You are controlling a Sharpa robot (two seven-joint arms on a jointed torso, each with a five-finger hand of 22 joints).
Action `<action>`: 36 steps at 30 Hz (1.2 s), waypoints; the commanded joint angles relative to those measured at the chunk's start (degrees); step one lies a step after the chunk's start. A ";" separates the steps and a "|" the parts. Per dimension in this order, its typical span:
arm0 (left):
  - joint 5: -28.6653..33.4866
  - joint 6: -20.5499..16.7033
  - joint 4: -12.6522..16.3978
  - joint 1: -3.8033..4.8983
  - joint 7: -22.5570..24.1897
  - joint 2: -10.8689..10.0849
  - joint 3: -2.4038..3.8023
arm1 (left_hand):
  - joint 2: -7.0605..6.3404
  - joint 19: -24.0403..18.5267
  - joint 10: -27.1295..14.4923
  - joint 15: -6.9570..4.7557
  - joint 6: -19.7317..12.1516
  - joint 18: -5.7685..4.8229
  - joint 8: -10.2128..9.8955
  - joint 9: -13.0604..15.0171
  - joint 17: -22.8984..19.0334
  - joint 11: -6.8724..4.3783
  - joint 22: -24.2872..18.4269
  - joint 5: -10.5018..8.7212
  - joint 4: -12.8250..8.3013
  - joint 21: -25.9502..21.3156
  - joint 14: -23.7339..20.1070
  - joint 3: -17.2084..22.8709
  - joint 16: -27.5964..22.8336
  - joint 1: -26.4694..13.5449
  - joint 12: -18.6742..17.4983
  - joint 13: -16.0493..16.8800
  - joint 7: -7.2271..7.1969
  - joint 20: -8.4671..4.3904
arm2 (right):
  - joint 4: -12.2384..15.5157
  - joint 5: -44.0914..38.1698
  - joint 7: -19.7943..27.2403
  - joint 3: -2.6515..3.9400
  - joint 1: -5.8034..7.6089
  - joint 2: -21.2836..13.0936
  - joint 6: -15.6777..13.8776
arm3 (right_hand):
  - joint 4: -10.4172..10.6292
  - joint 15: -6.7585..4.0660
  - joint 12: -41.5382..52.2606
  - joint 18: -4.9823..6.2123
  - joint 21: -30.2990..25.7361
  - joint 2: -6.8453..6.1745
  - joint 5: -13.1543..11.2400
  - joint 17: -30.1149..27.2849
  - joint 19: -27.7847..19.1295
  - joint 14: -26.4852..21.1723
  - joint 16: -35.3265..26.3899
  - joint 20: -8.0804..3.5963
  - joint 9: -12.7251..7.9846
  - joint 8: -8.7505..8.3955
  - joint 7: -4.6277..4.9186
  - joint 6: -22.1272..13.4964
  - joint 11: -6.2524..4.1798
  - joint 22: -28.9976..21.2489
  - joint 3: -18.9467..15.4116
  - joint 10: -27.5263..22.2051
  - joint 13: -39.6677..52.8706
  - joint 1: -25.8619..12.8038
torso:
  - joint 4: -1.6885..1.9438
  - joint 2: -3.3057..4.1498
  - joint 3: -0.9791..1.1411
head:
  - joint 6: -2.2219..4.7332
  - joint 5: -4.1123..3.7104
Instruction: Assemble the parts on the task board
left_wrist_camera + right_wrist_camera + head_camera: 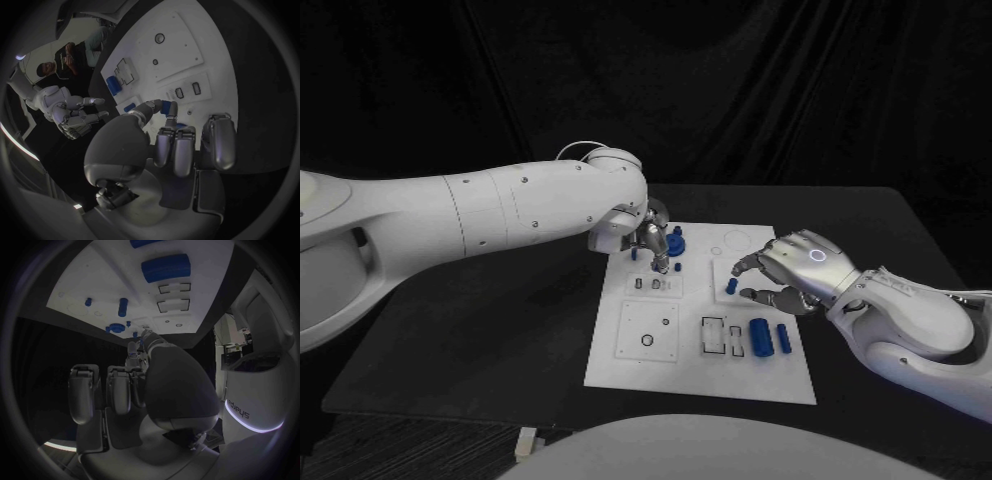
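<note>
Parts (762,337) looking small, rigid, slippery; left hand (643,236) pinching one blue piece at far edge, right hand (793,268) hovering open, empty.

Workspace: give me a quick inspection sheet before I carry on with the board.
Surface: black table, dark cloth behind it.
Job's things: white board mid-table; blue block and blue bar lie near its right edge; blue peg stands by the right hand; blue cluster at the far edge.
Clutter: nothing seen.
Hands: left hand over the board's far left corner, a small blue part at its fingertips; right hand hovers over the right side, fingers curled, nothing visibly held.
Cables: thin white one loops above the left arm's wrist.
Surroundings: one person seated at the left wrist view's rim, away from the board.
</note>
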 commanded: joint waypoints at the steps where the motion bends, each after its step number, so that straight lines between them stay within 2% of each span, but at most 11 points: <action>1: -5.29 2.59 -0.17 -0.16 -0.80 0.45 0.04 | 0.11 0.56 4.11 -0.63 2.89 0.27 6.90 1.25 15.07 -0.62 10.61 -0.03 -1.00 0.40 5.95 13.61 0.35 -1.70 0.61 12.48 -2.04 -0.24 | 0.40 -0.50 -1.17 0.03 0.13 -0.25 0.19 | 0.31 -0.34 0.21 0.11 -0.34 0.49 0.32 12.80 4.65 5.53 -0.18 -0.40 -0.06 0.17 -0.03 0.53 -0.48 14.36 0.00 6.07 15.08 0.00 | 0.01 0.00 0.00 | -0.01 0.05; 8: -8.34 4.25 -0.42 -0.81 -1.28 0.53 0.03 | 0.46 0.70 4.19 -0.75 3.47 0.25 6.71 2.12 15.07 -0.78 10.63 -0.31 -2.02 0.37 5.95 14.54 0.35 -3.32 0.72 12.58 -2.20 -0.39 | 0.66 -0.50 -1.22 0.03 0.15 -0.37 0.17 | 0.38 -0.37 0.21 0.12 -0.35 0.48 0.34 12.70 4.65 5.51 -0.23 -0.42 -0.09 0.20 -0.09 0.62 -0.53 14.36 -0.01 6.07 15.08 -0.04 | -0.02 0.04 0.02 | -0.01 0.18; 16: -9.01 4.63 -0.63 -2.21 -1.33 0.57 0.03 | 0.53 0.82 4.29 -0.84 3.64 0.21 6.55 2.57 15.07 -0.86 10.68 -0.13 -2.65 0.51 5.95 14.98 0.35 -3.98 0.88 12.71 -2.28 -0.47 | 0.54 -0.50 -1.21 0.03 0.15 -0.04 0.25 | 0.37 -0.37 0.21 0.12 -0.37 0.48 0.33 12.67 4.64 5.50 -0.25 -0.42 -0.09 0.20 -0.10 0.63 -0.54 14.35 0.00 6.07 15.08 -0.02 | 0.04 0.00 -0.01 | -0.01 0.60; 19: -9.06 4.30 -0.84 -2.54 -1.25 0.73 0.02 | 0.53 0.79 4.24 -0.85 3.65 0.23 6.52 2.60 15.07 -0.87 10.65 -0.13 -2.69 0.42 5.95 15.00 0.35 -4.05 0.78 12.64 -2.28 -0.48 | 0.39 -0.44 -1.18 0.03 0.14 0.25 0.34 | 0.37 -0.37 0.21 0.12 -0.37 0.48 0.33 12.67 4.64 5.50 -0.25 -0.42 -0.09 0.20 -0.10 0.63 -0.54 14.35 0.00 6.07 15.08 -0.02 | 0.08 -0.03 -0.02 | -0.01 0.77; 24: -9.09 3.20 -1.18 -2.89 -1.12 0.93 0.03 | 0.54 0.78 4.23 -0.85 3.64 0.24 6.46 2.65 15.07 -0.87 10.64 -0.17 -2.75 0.37 5.95 15.05 0.35 -4.18 0.76 12.63 -2.28 -0.49 | 0.26 -0.41 -1.16 0.03 0.14 0.53 0.44 | 0.39 -0.39 0.21 0.13 -0.39 0.52 0.27 12.60 4.62 5.49 -0.29 -0.43 -0.11 0.21 -0.11 0.67 -0.56 14.34 0.02 6.07 15.08 -0.01 | 0.23 -0.03 -0.04 | -0.01 0.56; 36: -7.57 0.62 -1.35 -3.61 -0.71 1.20 0.03 | 1.05 0.53 3.95 -0.76 3.46 0.34 5.52 3.07 14.83 -0.75 10.48 -1.46 -3.14 -0.31 5.84 15.32 0.12 -5.40 0.17 12.23 -2.15 -0.46 | 0.23 -0.40 -1.30 0.03 0.14 0.50 0.62 | 0.39 -0.40 0.21 0.14 -0.43 0.55 0.25 12.63 4.60 5.49 -0.27 -0.44 -0.12 0.22 -0.13 0.70 -0.57 14.33 0.05 6.07 15.08 0.02 | 0.11 -0.01 0.00 | -0.01 0.59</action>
